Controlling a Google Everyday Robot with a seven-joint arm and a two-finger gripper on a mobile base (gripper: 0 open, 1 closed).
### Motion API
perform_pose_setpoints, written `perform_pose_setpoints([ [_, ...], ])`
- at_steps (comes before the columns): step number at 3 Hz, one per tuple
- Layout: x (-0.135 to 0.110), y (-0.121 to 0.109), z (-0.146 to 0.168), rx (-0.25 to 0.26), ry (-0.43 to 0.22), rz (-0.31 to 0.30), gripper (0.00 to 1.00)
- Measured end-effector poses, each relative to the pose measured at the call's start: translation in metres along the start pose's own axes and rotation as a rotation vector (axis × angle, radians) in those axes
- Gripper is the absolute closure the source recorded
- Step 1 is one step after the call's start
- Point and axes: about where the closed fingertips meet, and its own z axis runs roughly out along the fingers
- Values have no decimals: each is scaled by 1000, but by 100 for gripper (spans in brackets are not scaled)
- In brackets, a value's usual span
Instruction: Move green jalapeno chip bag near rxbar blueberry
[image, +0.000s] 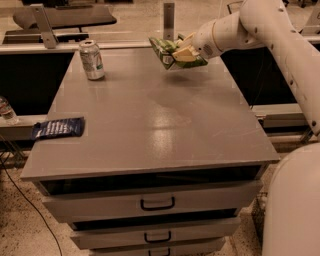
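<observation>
The gripper (182, 52) is over the far part of the grey table (165, 120), a little right of the middle, at the end of the white arm (265, 30) that reaches in from the right. Its pale fingers (186, 50) are clamped on the green chip bag (161, 48), which sticks out from them toward the left. The bag is tilted and held above the tabletop without touching it, and a faint shadow lies on the surface under it.

The blue bar (58, 128) lies flat at the left edge of the table, toward the near side, well apart from the bag. A silver-green can (92, 60) stands upright at the far left of the table, between the bar and the bag in depth but closer to the far edge, and apart from both.

Under the tabletop, stacked drawers (157, 203) with dark handles face the near side. Part of the robot's white body (295, 210) fills the near right corner. A clear bottle (6, 110) shows just off the table's left side.
</observation>
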Motion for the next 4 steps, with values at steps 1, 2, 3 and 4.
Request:
perform_pose_setpoints([
  [1, -10, 41, 15, -128, -34, -19, 100],
  [2, -32, 103, 18, -298, -84, -79, 100],
  [3, -58, 162, 14, -436, -124, -148, 100],
  [4, -75, 207, 18, -534, -158, -195, 100],
])
